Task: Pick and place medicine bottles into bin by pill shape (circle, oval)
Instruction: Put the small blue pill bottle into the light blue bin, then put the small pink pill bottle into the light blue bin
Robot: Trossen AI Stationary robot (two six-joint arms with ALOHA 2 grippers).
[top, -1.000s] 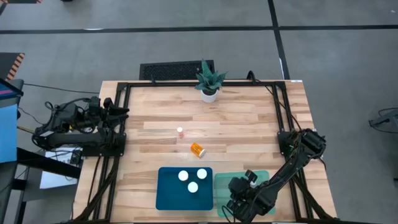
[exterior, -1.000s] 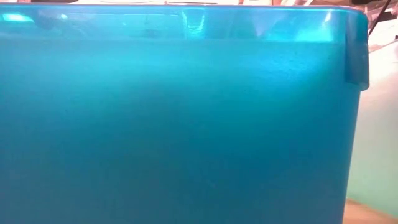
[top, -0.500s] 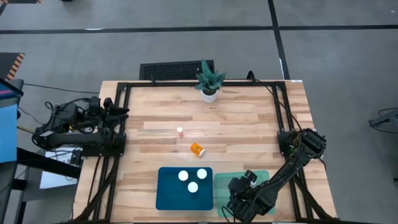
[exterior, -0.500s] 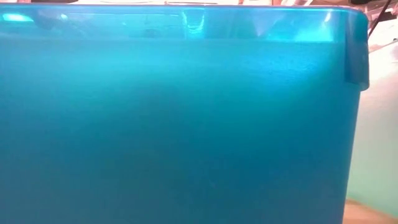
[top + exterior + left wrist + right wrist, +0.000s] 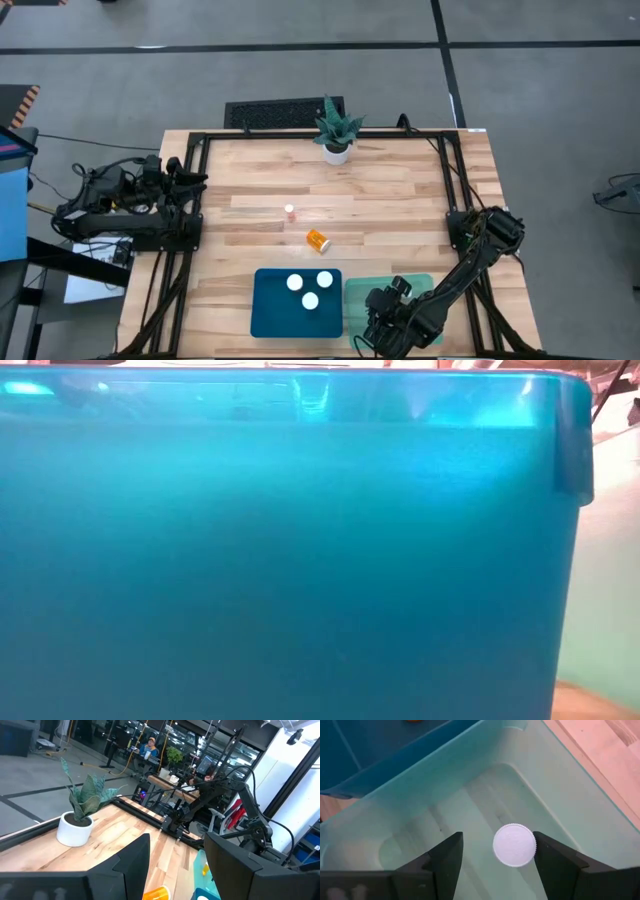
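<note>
At the desk's left edge the left tool waits well clear of the trays, its fingers apart and holding nothing. Moving right from there, a small capped bottle stands upright near the middle of the desk, and an orange bottle lies on its side between it and the blue tray. Three white-capped bottles stand inside that blue tray. Just right of the blue tray, the right tool hovers over the green tray, fingers apart, with one bottle standing on the tray floor between them, its cap up against the right-hand finger. These bottles look light, rigid and smooth-sided, so they would likely tip or roll at a nudge. The fallen orange one is probably best pinched across its body, the upright one around its ribbed cap or just below.
</note>
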